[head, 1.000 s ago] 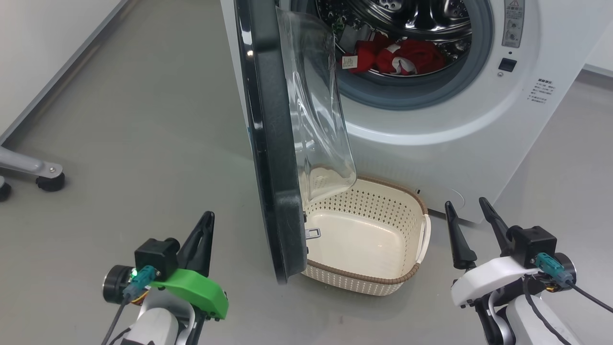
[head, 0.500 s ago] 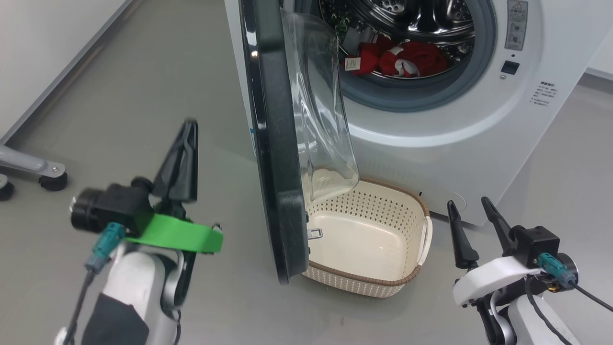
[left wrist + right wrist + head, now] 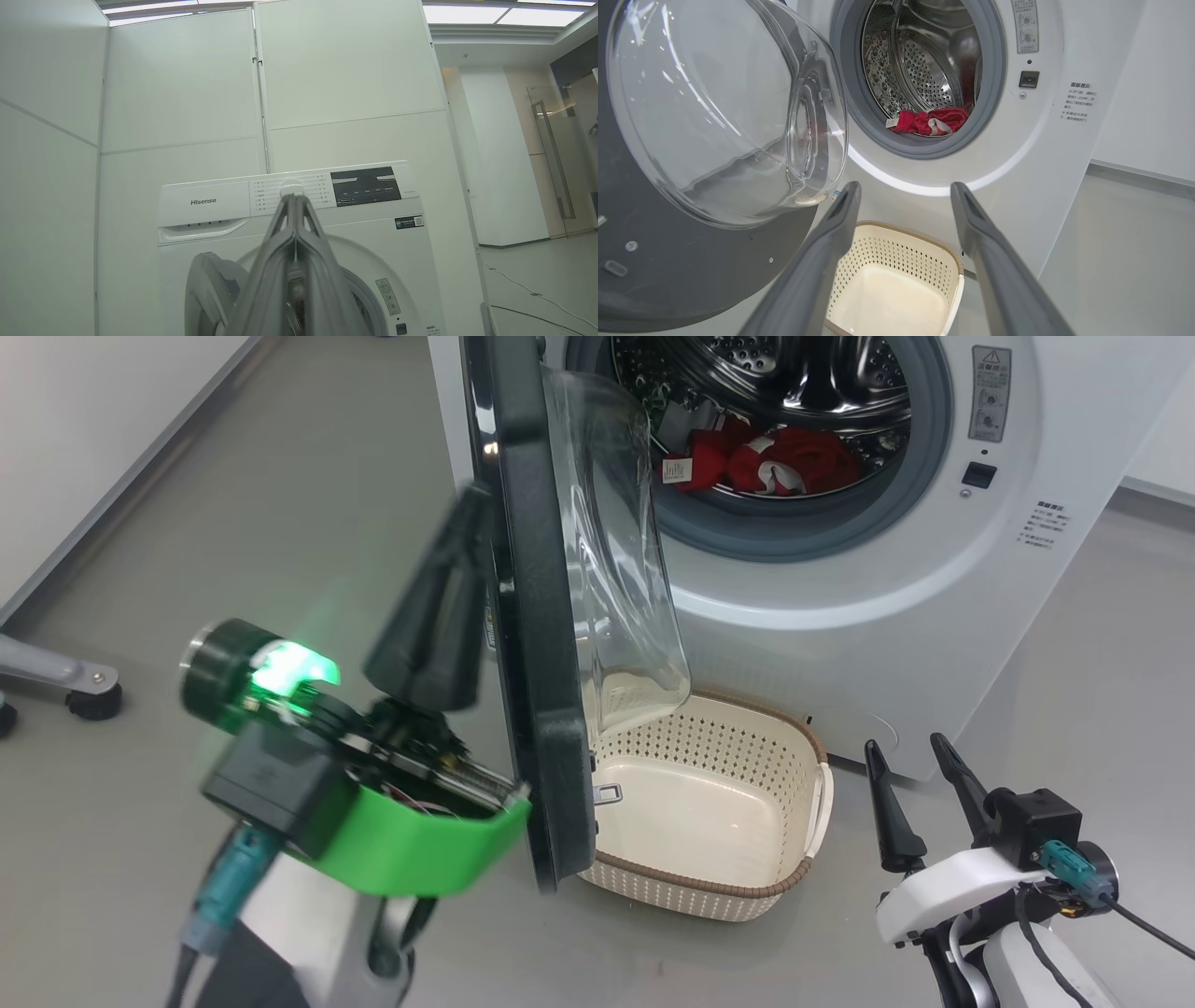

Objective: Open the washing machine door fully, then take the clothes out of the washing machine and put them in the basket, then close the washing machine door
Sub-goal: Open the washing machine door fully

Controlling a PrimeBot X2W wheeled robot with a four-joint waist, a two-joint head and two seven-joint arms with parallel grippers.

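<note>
The washing machine (image 3: 840,616) stands ahead with its door (image 3: 532,616) swung out, edge-on to me, the glass bowl (image 3: 616,551) facing the drum. Red clothes (image 3: 775,462) lie in the drum, also in the right wrist view (image 3: 929,121). The cream basket (image 3: 803,877) sits on the floor under the opening, with nothing in it. My left gripper (image 3: 467,509) is shut and raised just left of the door's outer face; whether it touches is unclear. In its wrist view the fingertips (image 3: 293,198) point at the machine's panel (image 3: 210,200). My right gripper (image 3: 906,747) is open, low, right of the basket (image 3: 955,266).
A grey wheeled leg (image 3: 56,677) stands on the floor at the far left, near the wall's base (image 3: 121,476). A thin cable (image 3: 528,289) lies on the floor right of the machine. White wall panels rise behind it.
My left arm has risen and swung right, from low on the floor up beside the door's outer face. The camera shifted slightly. The right gripper and the door kept their places.
</note>
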